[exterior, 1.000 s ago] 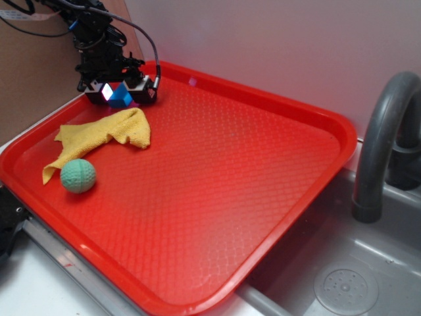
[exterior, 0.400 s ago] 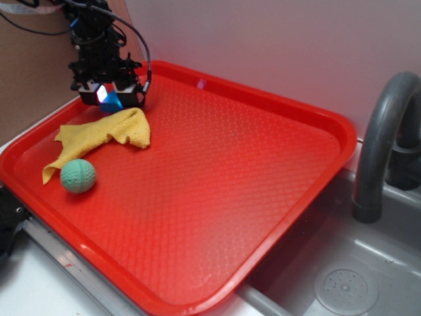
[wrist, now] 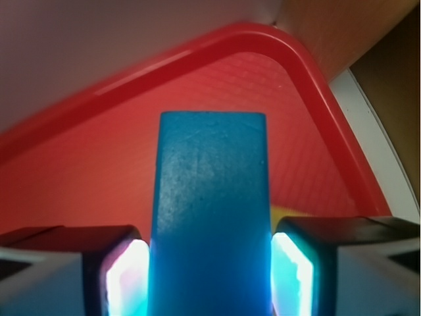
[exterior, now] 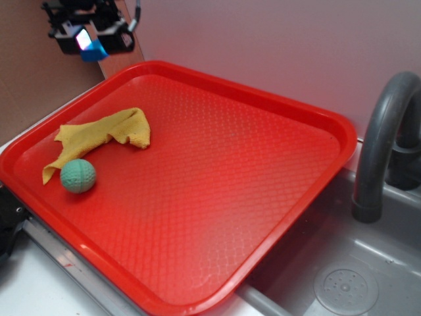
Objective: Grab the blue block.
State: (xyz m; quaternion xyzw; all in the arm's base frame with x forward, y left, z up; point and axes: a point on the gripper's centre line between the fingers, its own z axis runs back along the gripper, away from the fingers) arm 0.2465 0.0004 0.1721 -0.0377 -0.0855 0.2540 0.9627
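Block: the blue block [exterior: 94,51] sits between the fingers of the gripper [exterior: 92,41], above the tray's [exterior: 289,197] far-left corner.
Cloth [exterior: 102,135]: on the tray, left side.
Ball [exterior: 78,176]: just in front of the cloth.
Faucet [exterior: 381,138]: right of the tray.

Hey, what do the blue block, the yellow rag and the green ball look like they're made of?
Blue block: likely painted wood or hard plastic; matte, with faint scuffs and straight edges, held in the gripper. Yellow rag: soft cloth, probably microfiber or terry; it lies crumpled with a nubby surface. Green ball: looks like rubber or foam; dull, with dimples and grooves.
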